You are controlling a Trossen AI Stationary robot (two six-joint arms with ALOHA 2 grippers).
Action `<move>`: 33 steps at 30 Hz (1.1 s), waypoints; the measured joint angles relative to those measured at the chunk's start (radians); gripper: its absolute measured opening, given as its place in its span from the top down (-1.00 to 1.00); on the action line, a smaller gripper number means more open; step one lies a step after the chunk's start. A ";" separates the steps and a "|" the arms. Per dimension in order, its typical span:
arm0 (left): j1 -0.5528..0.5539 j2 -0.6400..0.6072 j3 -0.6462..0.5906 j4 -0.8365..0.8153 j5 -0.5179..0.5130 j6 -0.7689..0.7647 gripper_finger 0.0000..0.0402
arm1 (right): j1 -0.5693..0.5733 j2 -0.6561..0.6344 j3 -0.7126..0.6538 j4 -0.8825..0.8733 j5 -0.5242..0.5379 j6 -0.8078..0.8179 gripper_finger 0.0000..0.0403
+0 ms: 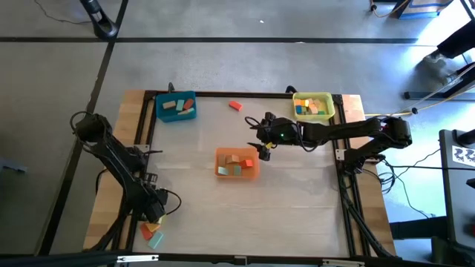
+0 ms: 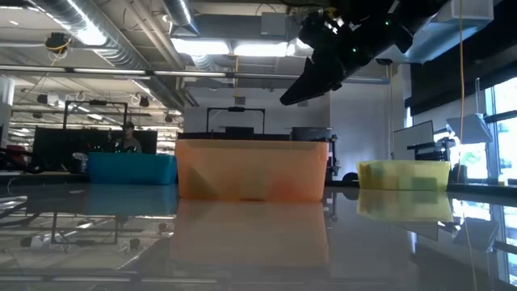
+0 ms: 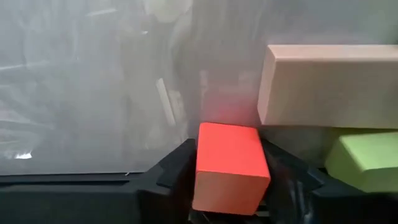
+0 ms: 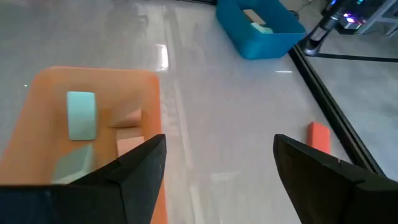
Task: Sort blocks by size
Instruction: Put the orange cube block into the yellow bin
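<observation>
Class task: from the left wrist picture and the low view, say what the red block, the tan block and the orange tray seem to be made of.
Red block: probably painted wood, matt, crisp edges. Tan block: likely bare wood, pale and unpainted, dull. Orange tray: seemingly translucent plastic, as shapes show faintly through its wall.

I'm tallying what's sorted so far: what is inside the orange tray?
The orange tray holds a light blue block and tan blocks; the high view adds a red one. The right gripper hides the near end.
</observation>
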 joint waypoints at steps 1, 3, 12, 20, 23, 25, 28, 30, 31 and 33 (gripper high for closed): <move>0.000 0.000 0.000 -0.003 0.002 -0.002 0.33 | 0.000 0.000 0.000 0.000 0.003 0.000 -0.46; 0.000 0.000 0.000 -0.006 0.006 -0.022 0.41 | 0.000 0.000 0.000 0.000 0.003 0.001 -0.46; 0.013 0.001 0.059 -0.068 0.005 -0.081 0.39 | 0.000 0.000 0.000 0.000 0.011 -0.043 -0.46; 0.089 -0.045 0.149 -0.102 0.000 -0.106 0.41 | 0.000 -0.002 0.000 -0.011 0.075 -0.134 -0.46; 0.139 -0.116 0.159 -0.093 -0.010 -0.165 0.41 | 0.000 -0.010 0.000 -0.051 0.110 -0.159 -0.46; 0.170 -0.176 0.161 -0.086 -0.039 -0.220 0.41 | 0.000 -0.013 0.000 -0.059 0.135 -0.176 -0.46; 0.212 -0.271 0.169 -0.082 -0.114 -0.286 0.41 | 0.000 -0.021 -0.001 -0.068 0.149 -0.194 -0.46; 0.234 -0.331 0.172 -0.075 -0.167 -0.316 0.41 | 0.000 -0.026 -0.001 -0.083 0.149 -0.207 -0.46; 0.247 -0.360 0.172 -0.065 -0.196 -0.334 0.41 | 0.000 -0.029 -0.001 -0.092 0.150 -0.212 -0.46; 0.266 -0.411 0.173 -0.033 -0.255 -0.344 0.41 | 0.000 -0.033 -0.001 -0.099 0.172 -0.234 -0.46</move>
